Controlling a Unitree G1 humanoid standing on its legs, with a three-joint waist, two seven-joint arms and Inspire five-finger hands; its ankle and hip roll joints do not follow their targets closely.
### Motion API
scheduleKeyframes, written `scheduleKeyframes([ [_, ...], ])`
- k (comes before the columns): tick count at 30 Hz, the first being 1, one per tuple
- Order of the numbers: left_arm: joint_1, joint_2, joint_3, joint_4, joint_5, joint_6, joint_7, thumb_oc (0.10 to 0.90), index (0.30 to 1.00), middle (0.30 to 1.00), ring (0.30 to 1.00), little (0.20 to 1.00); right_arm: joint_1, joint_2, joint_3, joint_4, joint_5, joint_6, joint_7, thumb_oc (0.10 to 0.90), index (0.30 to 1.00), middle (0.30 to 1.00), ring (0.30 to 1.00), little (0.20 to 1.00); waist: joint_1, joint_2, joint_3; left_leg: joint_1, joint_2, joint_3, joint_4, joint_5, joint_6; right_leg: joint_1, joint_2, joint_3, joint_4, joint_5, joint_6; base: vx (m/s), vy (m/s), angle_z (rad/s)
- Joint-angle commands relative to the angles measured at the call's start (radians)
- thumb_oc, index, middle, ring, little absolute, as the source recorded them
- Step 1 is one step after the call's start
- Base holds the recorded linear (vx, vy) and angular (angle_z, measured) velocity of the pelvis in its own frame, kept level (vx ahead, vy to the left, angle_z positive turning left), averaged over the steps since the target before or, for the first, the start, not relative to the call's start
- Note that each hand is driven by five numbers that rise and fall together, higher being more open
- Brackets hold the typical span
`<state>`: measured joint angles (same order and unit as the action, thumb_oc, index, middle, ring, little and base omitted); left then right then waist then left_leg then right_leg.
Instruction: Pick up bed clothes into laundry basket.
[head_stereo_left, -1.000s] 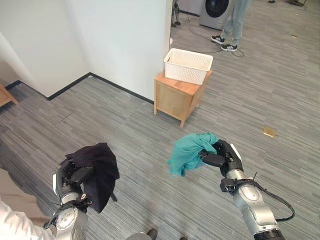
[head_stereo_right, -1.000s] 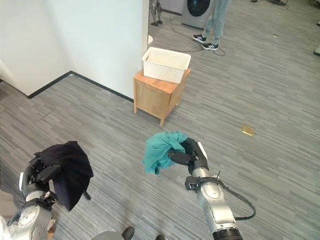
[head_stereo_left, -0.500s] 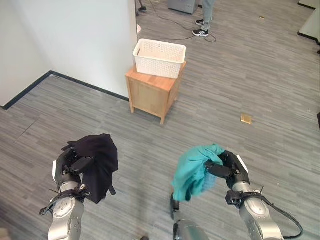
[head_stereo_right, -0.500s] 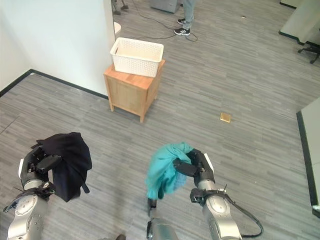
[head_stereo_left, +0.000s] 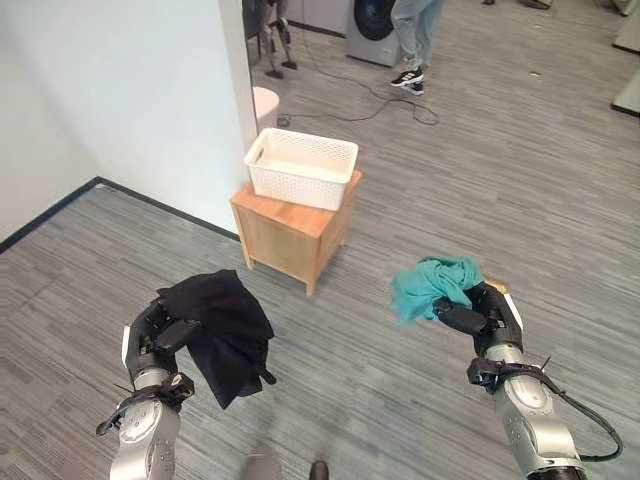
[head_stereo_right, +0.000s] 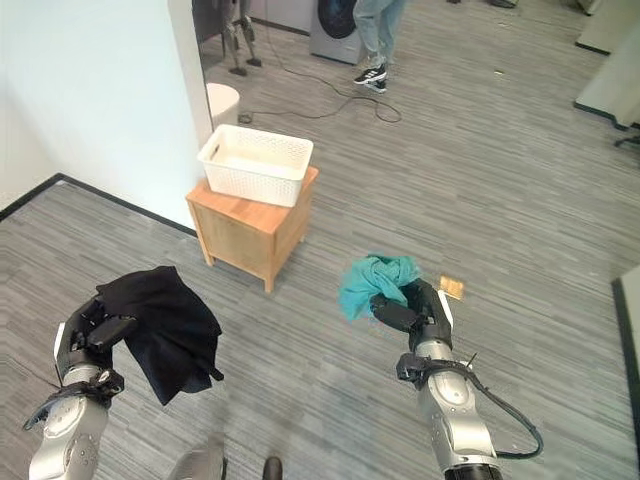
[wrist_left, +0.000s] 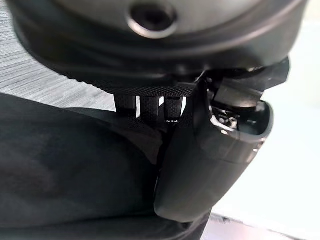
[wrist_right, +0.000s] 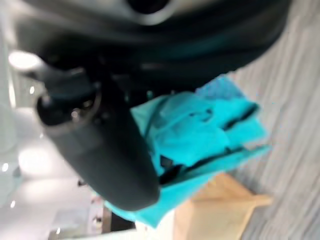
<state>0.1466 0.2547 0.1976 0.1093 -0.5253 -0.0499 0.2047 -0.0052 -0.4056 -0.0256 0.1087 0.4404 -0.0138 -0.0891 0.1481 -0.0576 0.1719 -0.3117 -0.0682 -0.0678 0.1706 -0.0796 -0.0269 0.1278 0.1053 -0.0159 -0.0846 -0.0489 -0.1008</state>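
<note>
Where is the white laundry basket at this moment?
In the left eye view the white laundry basket stands on a small wooden cabinet beside the white wall's corner, ahead of both hands and nearer the robot's left.

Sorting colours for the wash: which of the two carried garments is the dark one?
The black garment, held in the left hand. The right hand holds a teal garment.

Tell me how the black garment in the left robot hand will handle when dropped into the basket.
The black garment droops in loose folds below the left robot hand, so it is probably floppy and light. It may snag on the white basket rim.
</note>
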Motion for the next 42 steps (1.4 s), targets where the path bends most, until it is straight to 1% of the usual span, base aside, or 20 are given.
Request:
scheduleKeyframes([
  [1, -0.039, 0.111, 0.064, -0.153, 0.023, -0.159, -0.005, 0.4, 0.3, 0.3, 0.3, 0.3, -0.077, -0.047, -0.04, -0.126, -0.031, -0.126, 0.022, 0.4, 0.3, 0.3, 0.3, 0.3, 0.028, 0.014, -0.121, 0.025, -0.076, 0.078, -0.217, 0.239, 0.013, 0.148, -0.045, 0.008, 0.037, -0.153, 0.127, 0.62, 0.025, -0.14],
  [4, -0.036, 0.12, 0.097, -0.186, 0.036, -0.171, 0.011, 0.4, 0.3, 0.3, 0.3, 0.3, -0.094, -0.042, -0.038, -0.145, -0.063, -0.115, 0.037, 0.4, 0.3, 0.3, 0.3, 0.3, 0.06, -0.013, -0.148, 0.041, -0.086, 0.088, -0.177, 0.243, 0.043, 0.174, -0.071, 0.032, 0.103, -0.198, 0.136, 0.68, 0.117, -0.18],
  [5, -0.01, 0.121, 0.116, -0.208, 0.058, -0.173, 0.013, 0.4, 0.3, 0.3, 0.3, 0.3, -0.111, -0.021, -0.033, -0.144, -0.081, -0.114, 0.043, 0.4, 0.3, 0.3, 0.3, 0.3, 0.07, -0.048, -0.169, 0.059, -0.095, 0.061, -0.145, 0.218, 0.074, 0.159, -0.118, 0.007, 0.211, -0.16, 0.179, 0.38, 0.108, -0.55],
  [6, -0.01, 0.121, 0.116, -0.209, 0.058, -0.172, 0.013, 0.4, 0.3, 0.3, 0.3, 0.3, -0.111, -0.021, -0.032, -0.143, -0.081, -0.114, 0.043, 0.4, 0.3, 0.3, 0.3, 0.3, 0.069, -0.053, -0.173, 0.058, -0.099, 0.061, -0.146, 0.212, 0.074, 0.155, -0.122, 0.007, 0.215, -0.165, 0.18, 0.64, 0.212, -0.49],
  [7, -0.008, 0.134, 0.137, -0.216, 0.079, -0.17, 0.031, 0.4, 0.3, 0.3, 0.3, 0.3, -0.125, -0.013, -0.038, -0.126, -0.087, -0.115, 0.033, 0.4, 0.3, 0.3, 0.3, 0.3, 0.08, -0.079, -0.161, 0.096, -0.106, 0.05, -0.125, 0.179, 0.096, 0.075, -0.17, 0.001, 0.468, 0.095, 0.275, 0.3, 0.107, -0.4],
  [8, -0.008, 0.134, 0.137, -0.217, 0.08, -0.169, 0.031, 0.4, 0.3, 0.3, 0.3, 0.3, -0.126, -0.014, -0.038, -0.125, -0.087, -0.115, 0.033, 0.4, 0.3, 0.3, 0.3, 0.3, 0.083, -0.081, -0.165, 0.096, -0.107, 0.052, -0.127, 0.173, 0.096, 0.07, -0.172, 0.005, 0.472, 0.092, 0.276, 0.53, 0.251, -0.16],
  [9, -0.004, 0.161, 0.164, -0.237, 0.079, -0.177, 0.047, 0.4, 0.3, 0.3, 0.3, 0.3, -0.138, -0.013, -0.048, -0.14, -0.088, -0.123, 0.028, 0.4, 0.3, 0.3, 0.3, 0.3, 0.056, -0.037, -0.134, 0.185, -0.056, 0.012, -0.154, 0.153, 0.1, -0.054, -0.148, 0.001, 0.683, 0.211, 0.3, 0.43, 0.18, -0.21],
  [12, -0.031, 0.201, 0.143, -0.234, 0.088, -0.17, 0.037, 0.4, 0.3, 0.3, 0.3, 0.3, -0.142, -0.032, -0.068, -0.127, -0.104, -0.123, 0.007, 0.4, 0.3, 0.3, 0.3, 0.3, 0.016, -0.004, -0.104, 0.274, -0.03, -0.067, -0.169, 0.117, 0.115, -0.181, -0.162, -0.03, 0.838, 0.134, 0.246, 0.48, 0.103, 0.44],
  [14, -0.049, 0.212, 0.122, -0.239, 0.082, -0.169, 0.025, 0.4, 0.3, 0.3, 0.3, 0.3, -0.136, -0.053, -0.084, -0.128, -0.099, -0.125, -0.003, 0.4, 0.3, 0.3, 0.3, 0.3, -0.006, 0.008, -0.097, 0.328, -0.003, -0.114, -0.184, 0.094, 0.104, -0.258, -0.231, -0.071, 0.773, 0.052, 0.212, 0.47, -0.053, 1.02],
  [16, -0.078, 0.211, 0.095, -0.225, 0.059, -0.169, 0.017, 0.4, 0.3, 0.3, 0.3, 0.3, -0.131, -0.086, -0.118, -0.127, -0.091, -0.124, -0.014, 0.4, 0.3, 0.3, 0.3, 0.3, -0.038, 0.005, -0.091, 0.36, 0.003, -0.175, -0.187, 0.075, 0.083, -0.293, -0.214, -0.051, 0.595, 0.015, 0.205, 0.42, -0.166, 0.89],
  [17, -0.096, 0.209, 0.078, -0.215, 0.041, -0.171, 0.014, 0.4, 0.3, 0.3, 0.3, 0.3, -0.127, -0.106, -0.139, -0.131, -0.083, -0.127, -0.025, 0.4, 0.3, 0.3, 0.3, 0.3, -0.055, -0.01, -0.091, 0.368, -0.005, -0.209, -0.186, 0.057, 0.068, -0.287, -0.202, -0.016, 0.412, 0.012, 0.212, 0.38, -0.211, 0.99],
  [19, -0.118, 0.204, 0.047, -0.206, 0.026, -0.171, 0.015, 0.4, 0.3, 0.3, 0.3, 0.3, -0.109, -0.152, -0.191, -0.167, -0.085, -0.13, -0.037, 0.4, 0.3, 0.3, 0.3, 0.3, -0.084, -0.031, -0.088, 0.383, -0.016, -0.29, -0.195, 0.044, 0.052, -0.26, -0.161, 0.102, 0.227, 0.021, 0.232, 0.28, -0.188, 1.35],
  [20, -0.129, 0.205, 0.032, -0.201, 0.023, -0.163, 0.005, 0.4, 0.3, 0.3, 0.3, 0.3, -0.082, -0.182, -0.232, -0.172, -0.088, -0.131, -0.043, 0.4, 0.3, 0.3, 0.3, 0.3, -0.098, -0.042, -0.095, 0.379, -0.019, -0.307, -0.199, 0.042, 0.047, -0.235, -0.147, 0.142, 0.204, 0.006, 0.235, 0.15, -0.194, 1.66],
  [21, -0.126, 0.201, 0.018, -0.205, 0.044, -0.166, -0.01, 0.4, 0.3, 0.3, 0.3, 0.3, -0.094, -0.21, -0.249, -0.166, -0.095, -0.14, -0.049, 0.4, 0.3, 0.3, 0.3, 0.3, -0.087, -0.055, -0.1, 0.368, -0.023, -0.322, -0.197, 0.049, 0.041, -0.224, -0.157, 0.131, 0.195, 0.048, 0.249, 0.1, -0.135, 1.45],
  [24, -0.099, 0.187, 0.023, -0.208, 0.047, -0.17, -0.028, 0.4, 0.3, 0.3, 0.3, 0.3, -0.147, -0.292, -0.259, -0.164, -0.097, -0.145, -0.035, 0.4, 0.3, 0.3, 0.3, 0.3, -0.068, -0.064, -0.113, 0.36, -0.024, -0.332, -0.2, 0.051, 0.031, -0.196, -0.172, 0.103, 0.156, 0.043, 0.243, 0.08, -0.127, 0.63],
  [27, -0.032, 0.182, 0.015, -0.205, 0.008, -0.16, -0.069, 0.4, 0.3, 0.3, 0.3, 0.3, -0.284, -0.552, -0.239, -0.061, -0.087, -0.144, -0.034, 0.4, 0.3, 0.3, 0.3, 0.3, -0.048, -0.071, -0.136, 0.344, -0.007, -0.331, -0.219, 0.064, 0.01, -0.164, -0.166, 0.077, 0.096, 0.037, 0.228, 0.1, -0.166, 0.24],
  [31, -0.005, 0.216, -0.033, -0.186, -0.028, -0.155, -0.09, 0.4, 0.3, 0.3, 0.3, 0.3, -0.505, -0.824, -0.069, 0.103, -0.081, -0.122, -0.01, 0.4, 0.3, 0.3, 0.3, 0.3, -0.023, -0.089, -0.138, 0.338, 0.006, -0.353, -0.242, 0.081, -0.01, -0.135, -0.154, 0.05, 0.061, 0.034, 0.22, 0.04, -0.105, 0.1],
  [35, -0.011, 0.258, -0.069, -0.181, -0.042, -0.156, -0.099, 0.4, 0.3, 0.3, 0.3, 0.3, -0.73, -0.966, 0.138, 0.223, -0.164, -0.103, -0.017, 0.4, 0.3, 0.3, 0.3, 0.3, -0.015, -0.098, -0.143, 0.329, 0.008, -0.37, -0.254, 0.091, -0.02, -0.124, -0.149, 0.025, 0.053, 0.02, 0.217, 0.0, -0.047, 0.16],
  [40, -0.019, 0.272, -0.099, -0.169, -0.062, -0.165, -0.098, 0.4, 0.3, 0.3, 0.3, 0.3, -1.05, -0.943, 0.471, 0.388, -0.201, -0.086, -0.016, 0.4, 0.3, 0.3, 0.3, 0.3, -0.016, -0.089, -0.149, 0.327, 0.005, -0.376, -0.253, 0.097, -0.027, -0.112, -0.146, 0.01, 0.052, 0.014, 0.212, 0.01, -0.02, 0.1],
  [42, -0.019, 0.273, -0.102, -0.168, -0.063, -0.165, -0.098, 0.4, 0.3, 0.3, 0.3, 0.3, -1.101, -0.929, 0.534, 0.421, -0.231, -0.081, -0.012, 0.4, 0.3, 0.3, 0.3, 0.3, -0.013, -0.086, -0.147, 0.327, 0.005, -0.378, -0.253, 0.098, -0.028, -0.11, -0.145, 0.006, 0.054, 0.013, 0.211, 0.01, -0.012, 0.11],
])
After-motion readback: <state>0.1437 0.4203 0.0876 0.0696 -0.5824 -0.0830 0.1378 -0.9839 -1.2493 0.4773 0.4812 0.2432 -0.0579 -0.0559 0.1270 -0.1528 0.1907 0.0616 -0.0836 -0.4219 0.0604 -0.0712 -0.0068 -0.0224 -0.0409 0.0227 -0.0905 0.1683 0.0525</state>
